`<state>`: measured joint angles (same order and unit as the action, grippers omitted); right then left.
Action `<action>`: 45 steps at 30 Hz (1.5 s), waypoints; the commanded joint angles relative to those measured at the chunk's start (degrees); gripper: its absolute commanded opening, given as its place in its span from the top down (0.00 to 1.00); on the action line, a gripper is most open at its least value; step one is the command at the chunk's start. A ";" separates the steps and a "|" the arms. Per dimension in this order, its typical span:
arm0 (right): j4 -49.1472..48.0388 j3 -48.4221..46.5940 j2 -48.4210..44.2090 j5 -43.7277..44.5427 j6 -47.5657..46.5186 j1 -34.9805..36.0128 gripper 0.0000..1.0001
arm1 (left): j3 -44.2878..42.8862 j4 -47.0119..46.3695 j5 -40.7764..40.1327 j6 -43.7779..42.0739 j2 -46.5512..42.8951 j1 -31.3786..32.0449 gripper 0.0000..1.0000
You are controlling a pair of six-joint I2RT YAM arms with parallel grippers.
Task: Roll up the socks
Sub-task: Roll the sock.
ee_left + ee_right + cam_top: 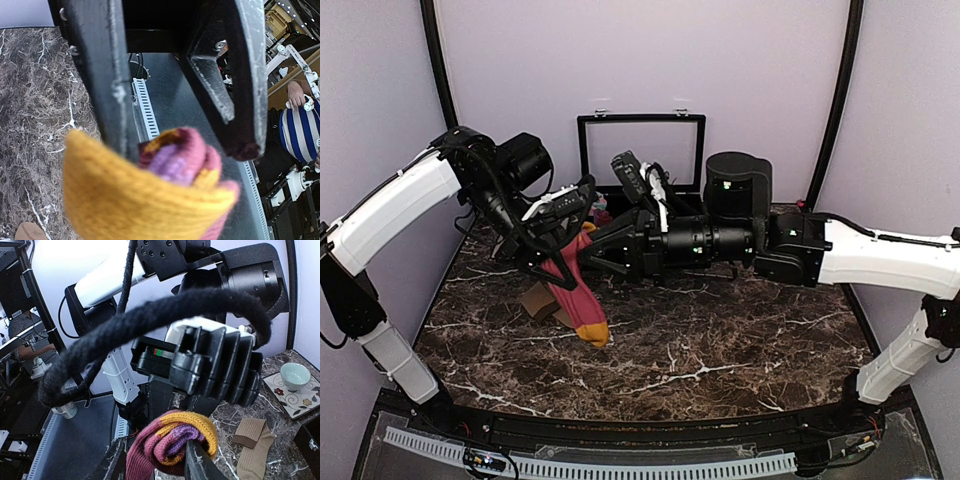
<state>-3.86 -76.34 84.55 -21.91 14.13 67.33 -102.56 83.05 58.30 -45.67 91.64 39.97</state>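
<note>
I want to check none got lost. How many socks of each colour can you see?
red-maroon sock with an orange toe: 1
tan socks: 2
Total: 3 socks

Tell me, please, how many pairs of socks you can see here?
2. The red-maroon socks hang from the left gripper; the tan socks lie flat on the table beneath them. More may be hidden from view.
</note>
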 commanded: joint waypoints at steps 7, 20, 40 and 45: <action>10.17 -6.31 1.17 7.86 -9.87 0.81 0.51 | -0.12 0.89 4.05 -0.67 -2.71 -0.15 1.00; 4.67 -5.69 -4.56 9.06 -7.05 -0.74 0.26 | -0.22 -2.90 -3.70 2.57 -2.53 -0.11 1.00; 0.23 -1.42 1.04 29.52 -0.45 5.01 0.28 | 0.71 -5.90 -5.66 3.89 -4.27 -0.22 1.00; 5.96 -4.35 3.40 37.64 -0.82 5.01 0.28 | 0.64 -4.33 -5.22 2.82 -4.27 -0.19 1.00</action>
<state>-0.86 -78.26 86.15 7.77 13.52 72.12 -101.10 75.35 50.37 -40.62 88.07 39.94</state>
